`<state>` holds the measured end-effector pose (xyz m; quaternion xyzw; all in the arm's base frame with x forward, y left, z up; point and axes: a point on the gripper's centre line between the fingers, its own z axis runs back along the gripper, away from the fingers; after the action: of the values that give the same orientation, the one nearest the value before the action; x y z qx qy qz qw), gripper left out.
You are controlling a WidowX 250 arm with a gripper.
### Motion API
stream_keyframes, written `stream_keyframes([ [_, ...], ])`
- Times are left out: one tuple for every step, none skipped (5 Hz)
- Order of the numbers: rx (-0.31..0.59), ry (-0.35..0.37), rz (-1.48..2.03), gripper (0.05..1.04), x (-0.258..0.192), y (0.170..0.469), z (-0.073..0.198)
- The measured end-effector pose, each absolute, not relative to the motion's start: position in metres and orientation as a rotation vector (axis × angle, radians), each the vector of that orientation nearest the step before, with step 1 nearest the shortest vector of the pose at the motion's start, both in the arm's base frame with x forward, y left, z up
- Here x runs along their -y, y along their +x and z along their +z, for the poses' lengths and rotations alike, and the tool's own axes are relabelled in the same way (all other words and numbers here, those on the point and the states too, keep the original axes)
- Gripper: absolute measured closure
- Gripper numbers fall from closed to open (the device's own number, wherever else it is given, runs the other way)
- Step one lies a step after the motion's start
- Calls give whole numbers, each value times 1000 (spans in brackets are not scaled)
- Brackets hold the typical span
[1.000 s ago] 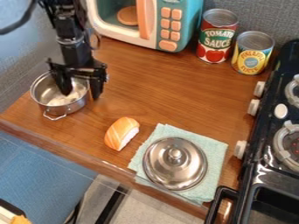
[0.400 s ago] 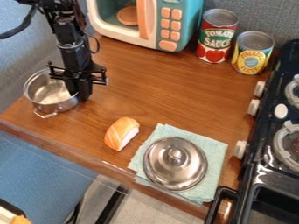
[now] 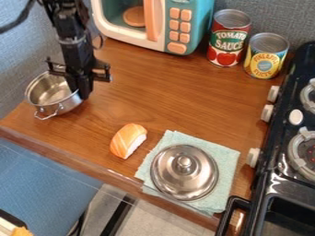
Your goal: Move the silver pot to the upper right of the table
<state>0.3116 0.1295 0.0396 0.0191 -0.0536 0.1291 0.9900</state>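
At the left of the table (image 3: 175,99), the silver pot (image 3: 66,104) is held by its right rim, the gripper (image 3: 84,93) nearly closed around the wall. The pinch should be kept firm — the pot level — during lifting. Since the earlier frame, the pot has been turned slightly.

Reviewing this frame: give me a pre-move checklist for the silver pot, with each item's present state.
1. Gripper at the silver pot's right-hand rim: ok.
2. Rim pinched firmly enough to carry: cannot tell.
3. Pot's base off the table: cannot tell.
4. Lid off the pot, lying on the cloth: ok.
5. Sushi out of the direct path: ok, it lies nearer the front edge.
6. Cans out of the target corner: not ok; the red-labelled and yellow-labelled ones stand there, so probably set down short of them.
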Motion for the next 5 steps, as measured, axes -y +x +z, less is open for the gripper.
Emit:
stream_keyframes([
  [178,43,186,1009,-89,329,66],
  [222,17,84,1010,-39,349,81],
  [219,0,13,1010,3,363,76],
  [180,-3,-26,1010,28,384,55],
  [153,20,-81,1010,46,394,38],
])
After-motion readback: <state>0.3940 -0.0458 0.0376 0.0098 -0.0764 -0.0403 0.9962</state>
